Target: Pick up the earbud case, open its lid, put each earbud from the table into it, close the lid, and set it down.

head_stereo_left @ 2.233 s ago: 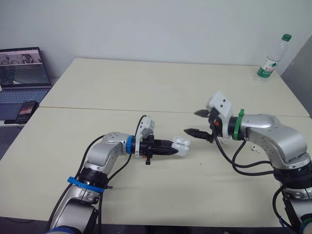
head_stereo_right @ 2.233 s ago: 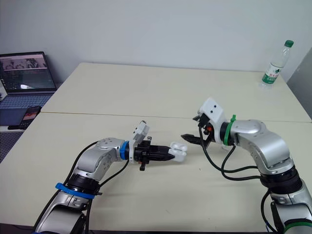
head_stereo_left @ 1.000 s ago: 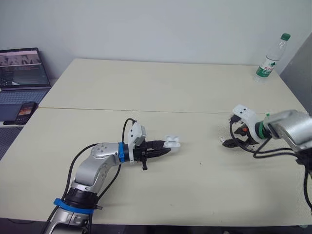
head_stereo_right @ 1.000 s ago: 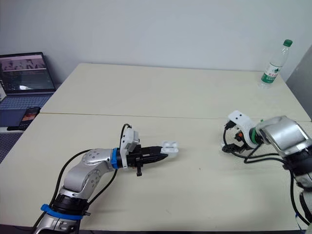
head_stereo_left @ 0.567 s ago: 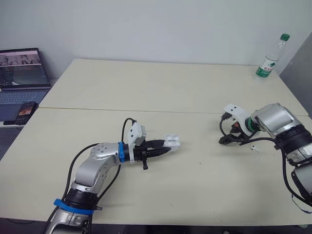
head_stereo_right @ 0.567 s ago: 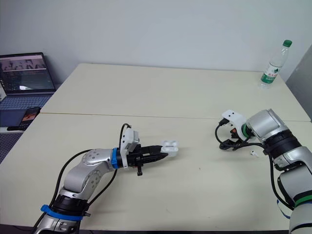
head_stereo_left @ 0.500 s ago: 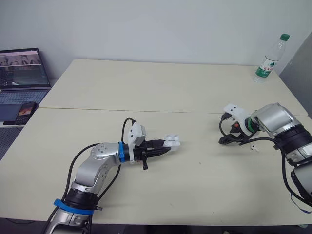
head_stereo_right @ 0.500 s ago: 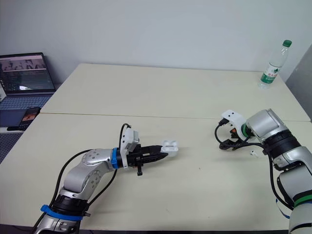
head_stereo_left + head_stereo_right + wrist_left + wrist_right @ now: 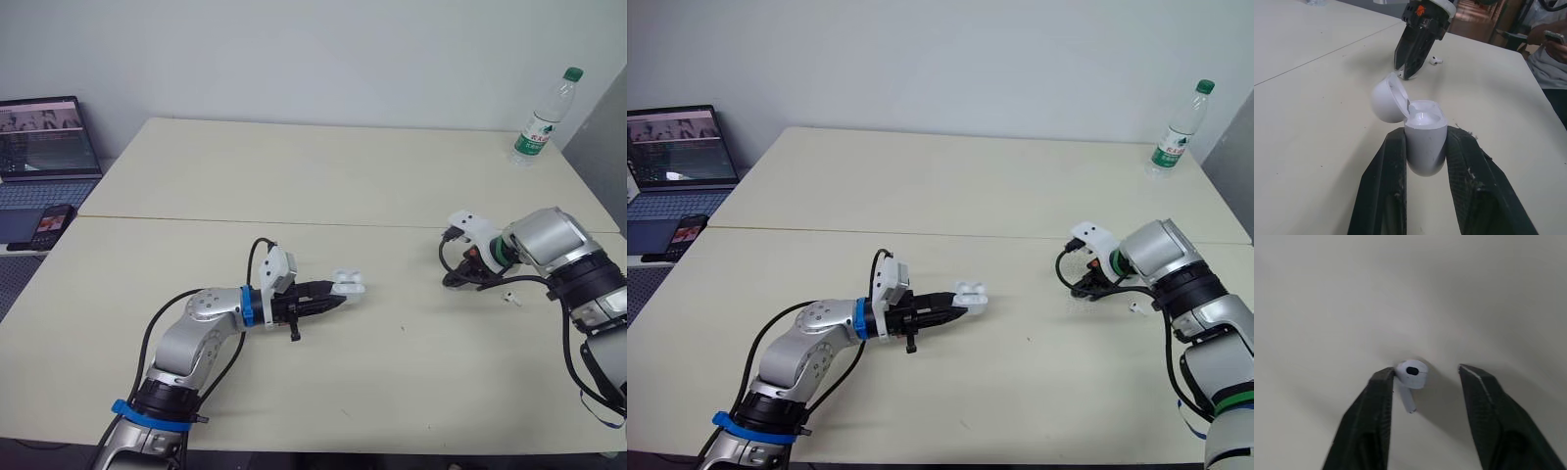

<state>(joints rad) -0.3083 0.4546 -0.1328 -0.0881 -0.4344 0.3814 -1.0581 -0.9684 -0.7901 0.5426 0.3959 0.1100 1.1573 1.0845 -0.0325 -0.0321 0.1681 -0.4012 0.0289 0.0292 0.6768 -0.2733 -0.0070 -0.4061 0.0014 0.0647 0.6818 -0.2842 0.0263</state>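
Right gripper [image 9: 1425,371] has swung from mid-table out to the right side and now straddles an earbud [image 9: 1411,371] lying on the table [image 9: 294,186], fingers apart, one touching it. You've got the left gripper [image 9: 331,296] clamped on the earbud case [image 9: 1423,137], lid open, above mid-table.

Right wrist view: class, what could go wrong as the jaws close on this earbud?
The earbud lies off-centre, against one side of the open right jaws, so closing may flick it away.
The second earbud lies close by and could get knocked.
The case, held lid-open in the left jaws, might twist during insertion.
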